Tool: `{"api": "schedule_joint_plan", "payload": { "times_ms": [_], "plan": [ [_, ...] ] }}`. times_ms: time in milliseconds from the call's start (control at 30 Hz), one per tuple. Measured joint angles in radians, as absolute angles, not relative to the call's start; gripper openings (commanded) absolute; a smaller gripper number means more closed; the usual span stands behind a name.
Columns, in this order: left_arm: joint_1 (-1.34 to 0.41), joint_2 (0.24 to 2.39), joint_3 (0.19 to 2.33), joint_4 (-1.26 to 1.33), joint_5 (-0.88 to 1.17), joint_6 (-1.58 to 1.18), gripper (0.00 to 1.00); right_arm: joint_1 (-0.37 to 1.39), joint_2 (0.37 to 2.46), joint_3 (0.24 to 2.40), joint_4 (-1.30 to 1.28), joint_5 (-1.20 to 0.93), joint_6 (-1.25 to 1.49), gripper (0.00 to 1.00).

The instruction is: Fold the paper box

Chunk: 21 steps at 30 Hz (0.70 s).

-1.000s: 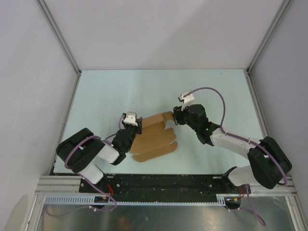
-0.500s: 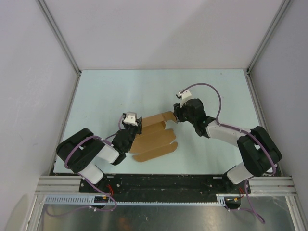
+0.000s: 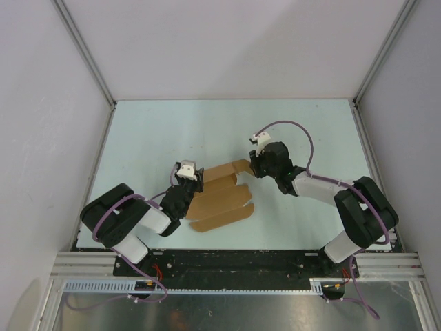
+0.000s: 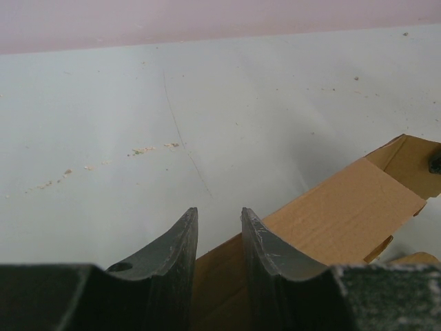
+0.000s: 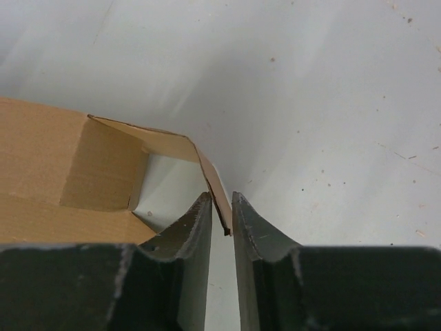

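Right end effector (image 5: 220,200): jaws narrow around upright end flap (image 5: 210,176), firm pinch unclear. Paper box (image 5: 41,165) ahead-left, on tabletop (image 5: 331,103). Left end effector (image 4: 217,217) part-closed at opposite edge, grip unclear. Step: flap folding. Next: secure pinch, swing flap inward.

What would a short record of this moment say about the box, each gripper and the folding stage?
paper box: tan cardboard, partly folded, lying on the table between the two arms
end flap: lifted off the table at the box's far right end, bent along its crease
right gripper: pinched on the edge of the end flap
left gripper: at the box's left end, fingers slightly apart over the cardboard; whether it grips cannot be told
folding stage: not yet a closed box
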<state>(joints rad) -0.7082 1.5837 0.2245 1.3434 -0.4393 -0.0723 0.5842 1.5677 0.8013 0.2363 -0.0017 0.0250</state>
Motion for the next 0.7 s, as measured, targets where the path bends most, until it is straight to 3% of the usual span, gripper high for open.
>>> {"api": "schedule_joint_plan", "payload": {
  "times_ms": [133, 233, 700],
  "plan": [
    [-0.708, 1.584, 0.224, 1.343, -0.439, -0.072, 0.37, 0.596, 1.567, 0.803, 0.233, -0.011, 0.026, 0.09],
    [-0.708, 1.584, 0.224, 1.343, -0.439, -0.072, 0.37, 0.618, 1.567, 0.805, 0.227, -0.014, 0.035, 0.06],
    [-0.708, 1.584, 0.224, 1.343, -0.439, -0.072, 0.37, 0.659, 1.565, 0.809, 0.22, -0.002, 0.106, 0.03]
  ]
}}
